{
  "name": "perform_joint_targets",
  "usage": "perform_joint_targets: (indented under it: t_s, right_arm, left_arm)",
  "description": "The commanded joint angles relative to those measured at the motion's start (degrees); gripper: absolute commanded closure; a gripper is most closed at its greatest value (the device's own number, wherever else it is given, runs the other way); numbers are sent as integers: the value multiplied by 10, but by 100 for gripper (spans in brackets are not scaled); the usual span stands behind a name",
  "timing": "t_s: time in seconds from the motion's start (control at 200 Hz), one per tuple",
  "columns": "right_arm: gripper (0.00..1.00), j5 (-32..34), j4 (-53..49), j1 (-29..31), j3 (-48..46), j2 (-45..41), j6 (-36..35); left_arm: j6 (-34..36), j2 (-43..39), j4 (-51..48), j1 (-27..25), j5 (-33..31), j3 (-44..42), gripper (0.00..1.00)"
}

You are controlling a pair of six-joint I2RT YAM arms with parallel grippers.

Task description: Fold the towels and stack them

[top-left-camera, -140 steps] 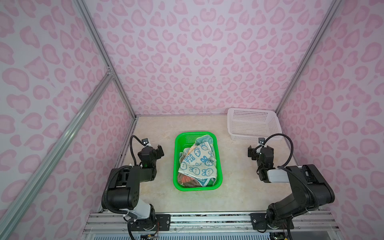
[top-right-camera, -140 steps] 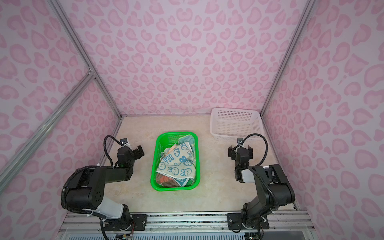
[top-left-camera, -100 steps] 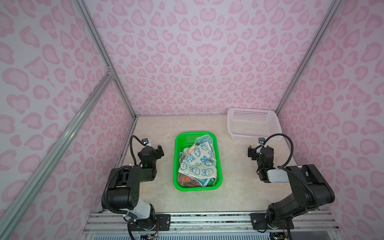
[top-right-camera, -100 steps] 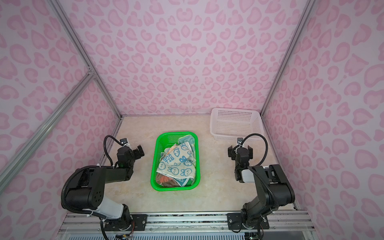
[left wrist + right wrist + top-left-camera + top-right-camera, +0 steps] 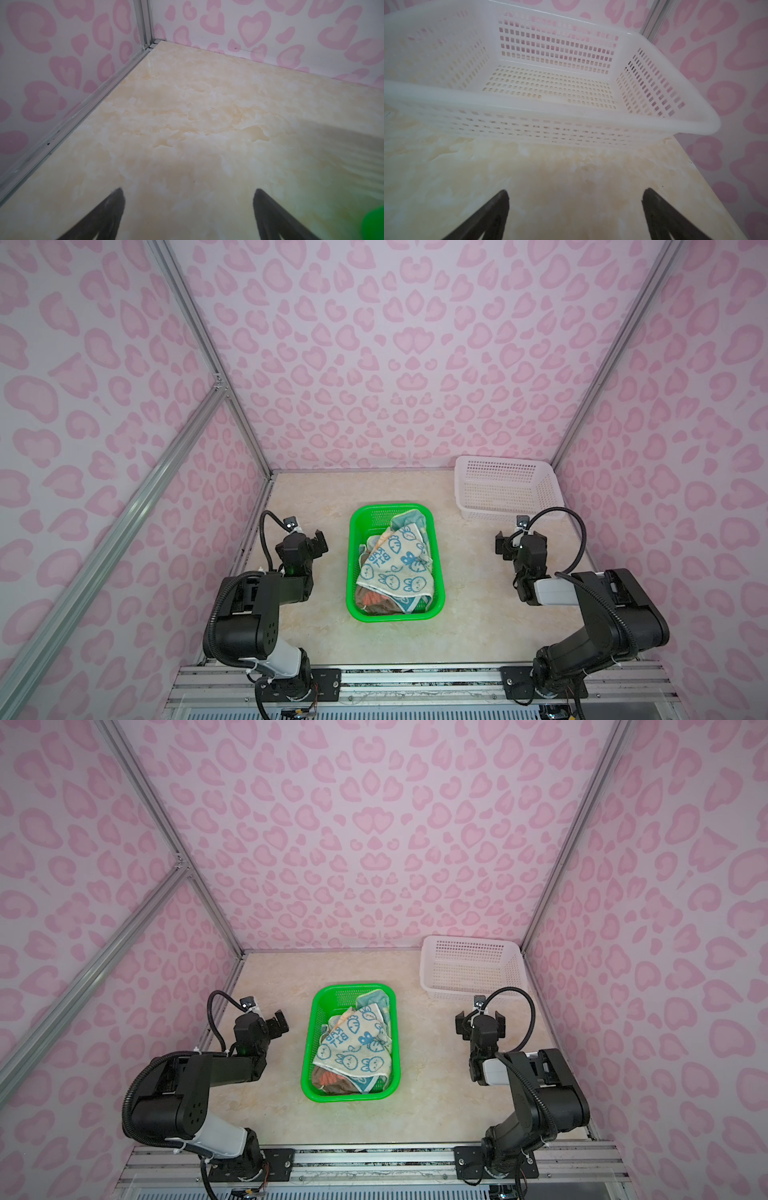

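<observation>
Your towels (image 5: 395, 568) lie crumpled together in the green basket (image 5: 390, 507), at the lower middle of both top views, its walls around them. To either side, well apart from it, the left gripper (image 5: 188, 193) and right gripper (image 5: 575, 192) stand wide open and hold nothing. The white basket (image 5: 498, 493) sits at the upper right, near the right gripper.

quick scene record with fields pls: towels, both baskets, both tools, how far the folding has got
towels: crumpled pile inside the green basket, none folded
top towel: cream with blue rabbits
green basket: mid table, between the arms
white basket: far right corner, nothing in it
left tool: open, holding nothing, left of the green basket
right tool: open, holding nothing, facing the white basket
progress: not started, no towel out of the green basket yet
</observation>
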Motion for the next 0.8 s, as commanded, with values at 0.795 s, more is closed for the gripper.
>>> perform_joint_targets:
  t_s: [0.795]
  right_arm:
    - [0, 22, 83, 34, -41, -15, -42]
  left_arm:
    - [-58, -186, -223, -9, -33, 33, 2]
